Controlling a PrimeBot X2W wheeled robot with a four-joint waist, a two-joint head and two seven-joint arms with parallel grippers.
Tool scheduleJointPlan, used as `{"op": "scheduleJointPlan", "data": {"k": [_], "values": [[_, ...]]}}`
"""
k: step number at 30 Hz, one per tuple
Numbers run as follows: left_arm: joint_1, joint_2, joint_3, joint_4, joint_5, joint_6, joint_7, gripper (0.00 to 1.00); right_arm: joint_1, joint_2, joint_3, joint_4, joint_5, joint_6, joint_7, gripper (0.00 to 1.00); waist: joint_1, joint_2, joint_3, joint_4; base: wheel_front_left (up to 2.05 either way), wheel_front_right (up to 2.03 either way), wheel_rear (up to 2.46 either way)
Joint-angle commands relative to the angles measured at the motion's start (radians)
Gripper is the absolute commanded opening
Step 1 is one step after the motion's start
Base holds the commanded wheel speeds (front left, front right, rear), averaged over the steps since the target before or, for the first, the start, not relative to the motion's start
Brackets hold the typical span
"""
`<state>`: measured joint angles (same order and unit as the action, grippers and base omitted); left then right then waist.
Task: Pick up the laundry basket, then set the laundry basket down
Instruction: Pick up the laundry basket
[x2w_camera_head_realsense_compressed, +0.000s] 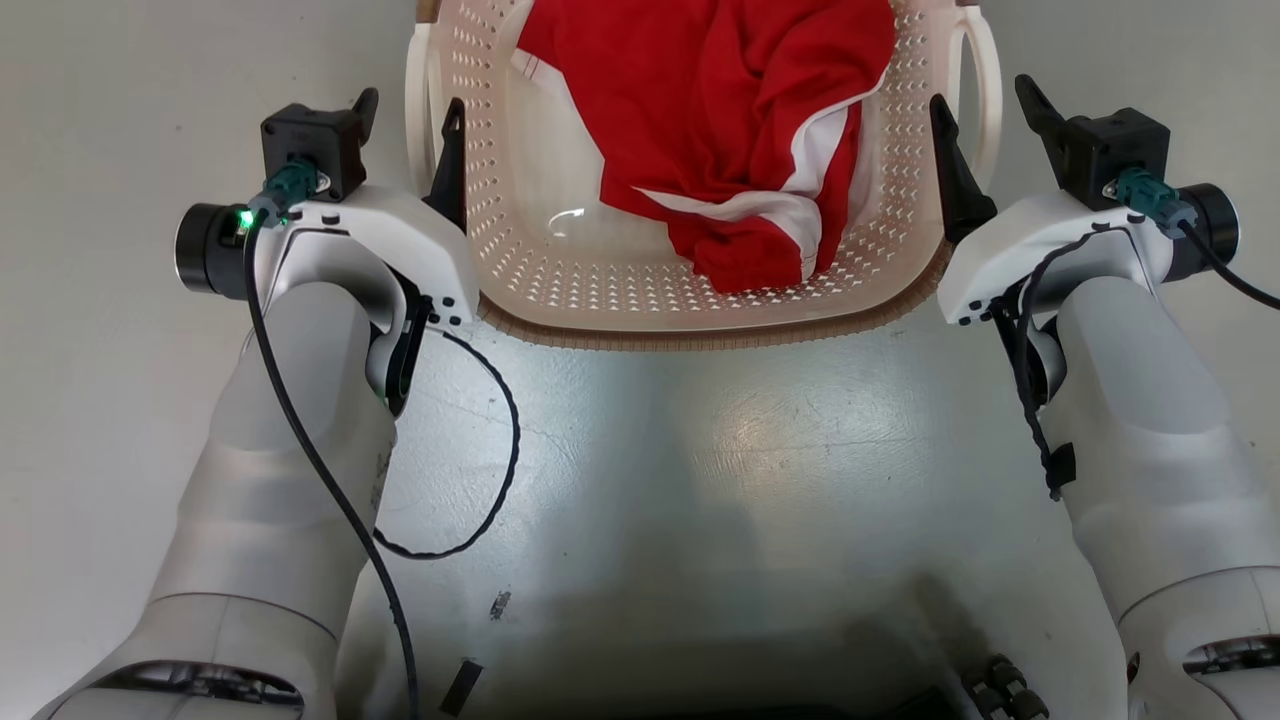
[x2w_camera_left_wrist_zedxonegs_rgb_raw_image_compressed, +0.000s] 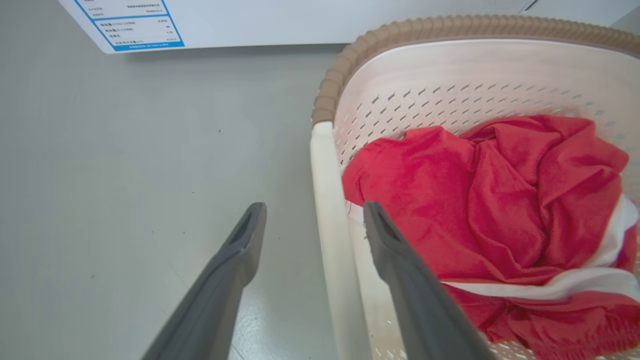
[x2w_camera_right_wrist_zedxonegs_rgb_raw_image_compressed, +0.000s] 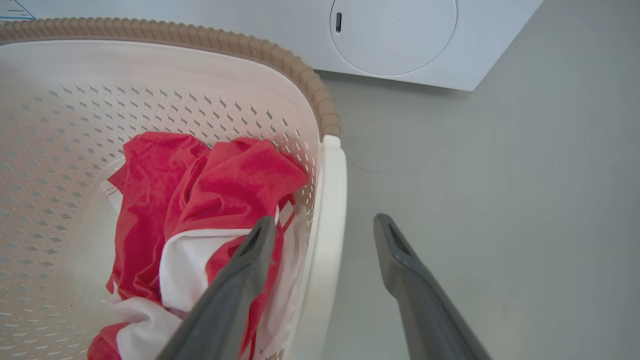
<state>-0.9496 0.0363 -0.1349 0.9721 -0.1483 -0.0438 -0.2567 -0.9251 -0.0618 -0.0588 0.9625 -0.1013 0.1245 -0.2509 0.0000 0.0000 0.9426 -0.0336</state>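
The laundry basket (x2w_camera_head_realsense_compressed: 700, 335), cream, perforated and brown-rimmed, sits on the grey floor at the top centre of the head view. A crumpled red and white garment (x2w_camera_head_realsense_compressed: 720, 120) lies inside it. My left gripper (x2w_camera_head_realsense_compressed: 410, 112) is open and straddles the basket's left loop handle (x2w_camera_head_realsense_compressed: 414, 85): one finger is inside the basket and one outside, neither touching the handle (x2w_camera_left_wrist_zedxonegs_rgb_raw_image_compressed: 325, 175). My right gripper (x2w_camera_head_realsense_compressed: 990, 115) is open in the same way over the right handle (x2w_camera_head_realsense_compressed: 992, 70). In the right wrist view that handle (x2w_camera_right_wrist_zedxonegs_rgb_raw_image_compressed: 332, 180) stands between the spread fingers (x2w_camera_right_wrist_zedxonegs_rgb_raw_image_compressed: 250, 270).
A white washing machine stands just beyond the basket, its labelled panel (x2w_camera_left_wrist_zedxonegs_rgb_raw_image_compressed: 225, 20) and round door (x2w_camera_right_wrist_zedxonegs_rgb_raw_image_compressed: 395, 35) close to the far rim. Bare grey floor (x2w_camera_head_realsense_compressed: 700, 480) stretches on both sides and between my arms. A black cable (x2w_camera_head_realsense_compressed: 500, 450) loops off my left forearm.
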Motion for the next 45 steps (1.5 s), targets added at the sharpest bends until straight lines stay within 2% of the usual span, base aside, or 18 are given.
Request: {"op": "scheduleJointPlan", "data": {"k": [1,12,26,45], "values": [[0.007,0.025,0.016,-0.01,0.011,0.004,-0.005,1.0,0.022,0.012,0.015,-0.006,-0.001,0.006,-0.011,1.0,0.0,0.0,0.006,0.002,0.0,0.0,0.0],[-0.039,0.018,-0.006,0.025,0.021,0.001,-0.005,1.0,-0.025,0.012,0.016,0.052,-0.003,0.006,-0.011,1.0,0.0,0.0,0.039,0.008,0.0,0.0,0.0],[-0.143,0.015,-0.045,0.217,0.001,-0.034,-0.005,1.0,-0.125,0.012,0.047,0.284,0.062,0.006,-0.001,1.0,0.0,0.0,0.022,0.004,0.0,0.0,0.0],[-0.198,0.014,-0.099,0.292,-0.024,-0.044,-0.005,1.0,-0.183,0.012,0.072,0.325,0.121,0.006,0.054,1.0,0.0,0.0,0.028,0.016,0.0,0.0,0.0]]}}
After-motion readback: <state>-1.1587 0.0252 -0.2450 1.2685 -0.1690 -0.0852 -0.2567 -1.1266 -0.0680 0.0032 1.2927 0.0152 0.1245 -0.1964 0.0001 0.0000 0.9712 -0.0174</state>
